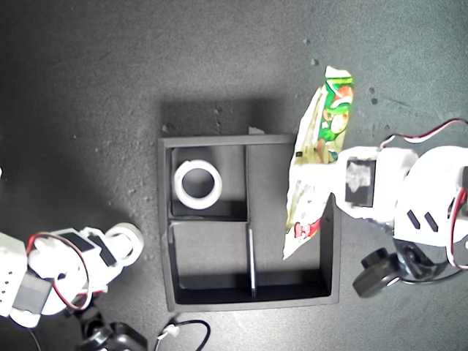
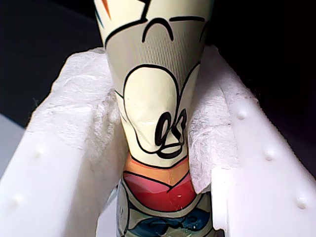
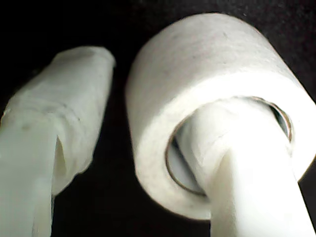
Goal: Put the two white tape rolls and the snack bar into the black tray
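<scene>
First wrist view shows my first gripper with fingers clamped on the snack bar, hanging over the black tray; my second gripper is spread, one finger through a tape roll beside the tray; the other roll sits in a small section.

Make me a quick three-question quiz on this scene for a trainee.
1. True or false: the snack bar lies flat inside the black tray.
2. The tape roll already in the tray sits: A) in the long section, B) in a small square section, C) on the tray's wall.
3. Fill in: one finger of my second tool passes through the ___ of the other tape roll.

Key: 1 false, since my first tool grips it, tilted over the tray's wall at the exterior view's right. 2 B. 3 centre.
</scene>
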### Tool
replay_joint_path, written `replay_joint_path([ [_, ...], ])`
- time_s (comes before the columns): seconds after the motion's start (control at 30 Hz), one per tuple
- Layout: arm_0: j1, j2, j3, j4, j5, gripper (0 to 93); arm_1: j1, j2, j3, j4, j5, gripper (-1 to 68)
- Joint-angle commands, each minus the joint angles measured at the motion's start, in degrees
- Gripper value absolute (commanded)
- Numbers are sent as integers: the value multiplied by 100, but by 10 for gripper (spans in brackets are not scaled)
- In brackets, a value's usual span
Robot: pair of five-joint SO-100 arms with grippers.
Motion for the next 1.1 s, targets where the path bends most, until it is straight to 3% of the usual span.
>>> replay_joint_path([
  [0.0, -18, 26, -185, -70, -88, 63, -185, -123, -316, -132, -44, -4],
  [0.23, -132, 879, 105, 176, -53, 41, -369, -721, -721, -114, 70, 3],
  [0.37, -272, 1125, 18, 510, 79, 38, -396, -747, -712, -53, 88, 91],
  [0.63, -782, 1556, -1090, 1846, 738, 37, -396, -747, -1020, 677, 114, 165],
  [0.73, -1020, 1600, -1608, 2250, 1002, 36, -404, -738, -1336, 1090, 255, 156],
  [1.07, -1020, 510, -3885, 2962, 1582, 35, -123, -668, -2593, 2698, 1529, -1],
])
